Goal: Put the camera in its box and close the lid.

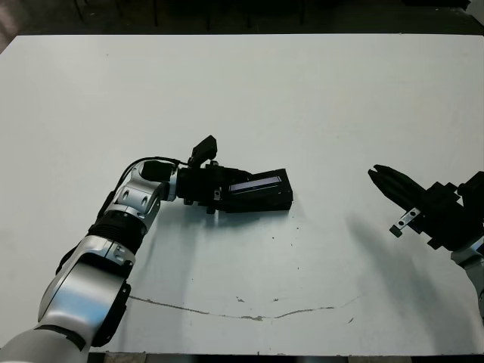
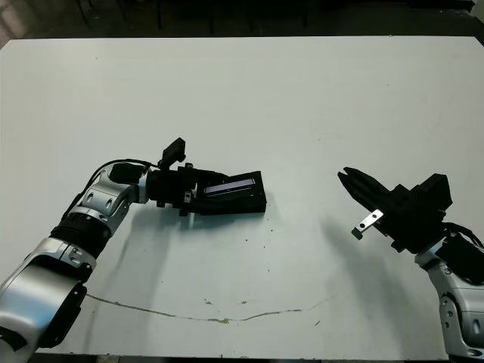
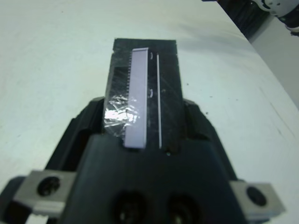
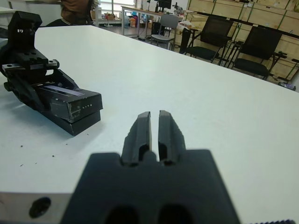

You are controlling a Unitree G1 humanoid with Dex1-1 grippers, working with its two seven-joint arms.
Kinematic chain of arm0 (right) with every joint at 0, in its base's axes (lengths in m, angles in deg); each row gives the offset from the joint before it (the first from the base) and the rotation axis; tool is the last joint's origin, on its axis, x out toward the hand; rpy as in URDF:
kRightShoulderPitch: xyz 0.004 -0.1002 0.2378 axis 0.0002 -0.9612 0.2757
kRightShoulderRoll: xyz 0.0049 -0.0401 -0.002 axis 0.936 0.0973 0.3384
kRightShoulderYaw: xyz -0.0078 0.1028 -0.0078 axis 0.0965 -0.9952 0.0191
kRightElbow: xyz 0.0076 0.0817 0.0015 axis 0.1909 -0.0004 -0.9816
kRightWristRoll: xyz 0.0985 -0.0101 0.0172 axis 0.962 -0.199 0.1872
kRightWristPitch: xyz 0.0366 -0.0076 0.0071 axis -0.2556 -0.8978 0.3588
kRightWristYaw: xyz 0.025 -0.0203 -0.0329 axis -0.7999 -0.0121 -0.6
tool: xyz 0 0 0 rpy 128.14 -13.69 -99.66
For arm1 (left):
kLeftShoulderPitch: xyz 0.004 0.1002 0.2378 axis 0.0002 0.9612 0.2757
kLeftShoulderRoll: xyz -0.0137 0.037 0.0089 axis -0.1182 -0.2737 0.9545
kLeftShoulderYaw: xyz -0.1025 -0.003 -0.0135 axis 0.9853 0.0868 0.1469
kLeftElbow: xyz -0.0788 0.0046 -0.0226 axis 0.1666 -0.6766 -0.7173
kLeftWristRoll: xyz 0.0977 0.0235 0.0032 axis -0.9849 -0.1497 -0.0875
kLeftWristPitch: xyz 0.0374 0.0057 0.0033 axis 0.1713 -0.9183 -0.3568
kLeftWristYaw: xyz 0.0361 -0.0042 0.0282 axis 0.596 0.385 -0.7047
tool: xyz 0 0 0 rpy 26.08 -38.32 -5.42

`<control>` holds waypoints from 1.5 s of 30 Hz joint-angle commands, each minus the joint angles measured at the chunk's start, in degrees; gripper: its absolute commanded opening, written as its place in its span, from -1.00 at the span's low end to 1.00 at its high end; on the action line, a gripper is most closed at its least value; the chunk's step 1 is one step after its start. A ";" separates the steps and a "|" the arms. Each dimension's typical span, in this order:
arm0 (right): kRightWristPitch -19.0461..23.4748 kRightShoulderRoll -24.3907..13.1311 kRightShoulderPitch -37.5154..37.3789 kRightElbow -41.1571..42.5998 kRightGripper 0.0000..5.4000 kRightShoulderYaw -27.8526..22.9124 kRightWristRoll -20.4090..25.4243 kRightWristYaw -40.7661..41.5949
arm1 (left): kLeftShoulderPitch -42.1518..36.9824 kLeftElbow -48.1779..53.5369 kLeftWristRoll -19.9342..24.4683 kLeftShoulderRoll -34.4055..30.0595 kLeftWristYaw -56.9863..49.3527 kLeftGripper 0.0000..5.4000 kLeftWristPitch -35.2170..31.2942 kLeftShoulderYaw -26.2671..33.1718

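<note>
The box's black lid, with a pale lilac stripe and a shiny crinkled patch near the end nearest the wrist, lies tilted in the left hand (image 1: 219, 193), one end tucked between the black fingers (image 3: 198, 126) that close on it from both sides. Beneath it sits the box (image 1: 265, 203), its black wall resting on the white desk (image 1: 302, 98); the lid's far end points over the box toward the robot's right. In the right wrist view, the lid slants above the lower black wall, so it is not fully closed.

Well apart, near the desk's right side, the right hand (image 2: 348, 178) hovers above the surface, its two fingers (image 4: 142, 130) pressed nearly together with only a thin slit between them, holding nothing and pointing toward the box.
</note>
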 commanded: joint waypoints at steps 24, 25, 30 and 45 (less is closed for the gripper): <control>-0.68 0.17 -0.77 -1.31 -1.00 0.36 0.44 0.63 | 2.26 8.51 -10.83 1.97 -0.69 0.04 -7.74 -10.81; -0.77 0.18 -0.74 -1.47 -1.00 0.37 0.47 0.70 | 2.40 8.77 -10.70 1.86 -0.49 0.04 -8.21 -10.83; -0.19 -0.08 -1.07 -0.59 -1.00 0.41 -0.03 0.00 | 2.77 8.93 -11.26 0.89 0.05 0.04 -7.47 -11.26; -0.62 0.05 -1.34 -0.31 -1.00 0.46 0.08 0.13 | 5.93 4.82 -13.79 -6.41 -2.69 0.76 9.49 -9.07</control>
